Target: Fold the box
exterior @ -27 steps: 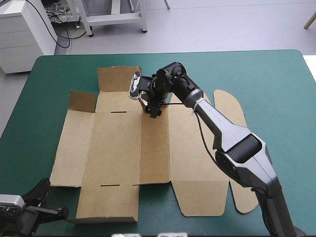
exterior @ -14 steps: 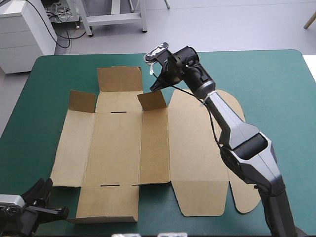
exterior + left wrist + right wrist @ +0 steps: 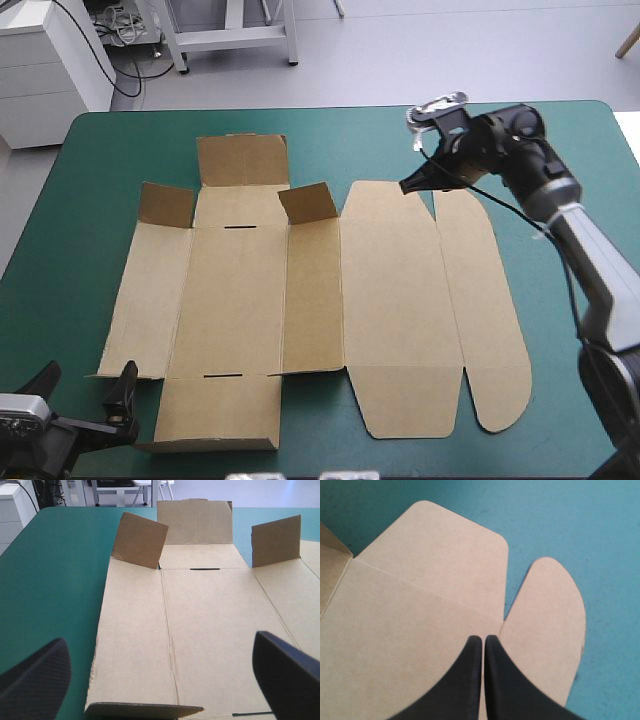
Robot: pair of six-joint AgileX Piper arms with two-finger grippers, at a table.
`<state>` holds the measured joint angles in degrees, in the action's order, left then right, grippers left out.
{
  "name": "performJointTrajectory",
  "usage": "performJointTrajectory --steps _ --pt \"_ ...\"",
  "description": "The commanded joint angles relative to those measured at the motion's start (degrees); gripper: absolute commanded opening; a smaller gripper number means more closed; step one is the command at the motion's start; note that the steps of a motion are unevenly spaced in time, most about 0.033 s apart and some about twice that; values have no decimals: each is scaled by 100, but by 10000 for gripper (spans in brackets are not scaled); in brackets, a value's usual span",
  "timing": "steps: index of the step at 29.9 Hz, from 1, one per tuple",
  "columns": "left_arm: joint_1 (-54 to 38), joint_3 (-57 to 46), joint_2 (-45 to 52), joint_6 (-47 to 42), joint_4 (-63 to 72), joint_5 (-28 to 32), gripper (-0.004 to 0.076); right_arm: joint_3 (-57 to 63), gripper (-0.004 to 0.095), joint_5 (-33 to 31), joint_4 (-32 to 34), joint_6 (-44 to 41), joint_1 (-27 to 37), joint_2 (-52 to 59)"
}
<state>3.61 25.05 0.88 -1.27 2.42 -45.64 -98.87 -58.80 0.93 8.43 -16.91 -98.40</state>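
Teal-green cover runs across the whole table (image 3: 560, 150), and the box (image 3: 240, 300), a cut sheet of brown board, lies mostly flat across the table's middle. Its wider spread goes from the table's left side to its right, while the creases run from near edge to far. The two rounded lid panels (image 3: 480, 300) point toward the table's right edge.

I judge this an early step. The two small brown corner flaps (image 3: 140, 540) and the end flap between them stand up, toward the table's far edge.

My left gripper (image 3: 157, 642), black fins spread wide, hovers at the table's near left corner, facing along the sheet. My right gripper (image 3: 480, 639), fins pressed together and holding nothing, hovers toward the table's far right, over the notch between the lid panels.

Next I probably need a low reach under the near end flap (image 3: 220, 410) to raise it.
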Motion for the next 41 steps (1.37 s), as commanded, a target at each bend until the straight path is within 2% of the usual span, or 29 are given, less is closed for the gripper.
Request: performJointTrajectory --steps 1,6,11,16,23,25,28,35,38,41 --pt "-17 146 -269 -45 43 536 704 646 -1 731 -180 117 329 1014" --pt "-17 547 -1296 -107 39 659 705 1712 -2 1306 -152 46 464 1968" --pt "-17 1515 -2635 -55 -12 804 704 2690 -2 1512 -181 -145 464 2732" --pt "-17 3063 -4114 -55 -642 252 704 3795 -2 1731 -181 -162 464 3474" --pt "-17 4752 -5744 127 -769 -1222 690 5190 -2 2310 -411 -75 464 4586" --pt "-17 4894 -6076 95 -939 -1685 691 5508 -2 2475 -416 -75 464 4945" --pt "-30 4896 -6399 95 -1014 -1965 691 5877 -2 2580 -416 -75 464 5458" --pt "-150 4876 -6743 -125 -922 -1918 691 6553 -2 2850 -393 -75 464 6559" --pt "-679 4657 -6772 -54 -716 -1767 690 6855 -2 3117 -393 -75 464 6981" --pt "-1710 4183 -6772 572 100 -1514 690 7060 -2 3192 -404 -86 464 7337"
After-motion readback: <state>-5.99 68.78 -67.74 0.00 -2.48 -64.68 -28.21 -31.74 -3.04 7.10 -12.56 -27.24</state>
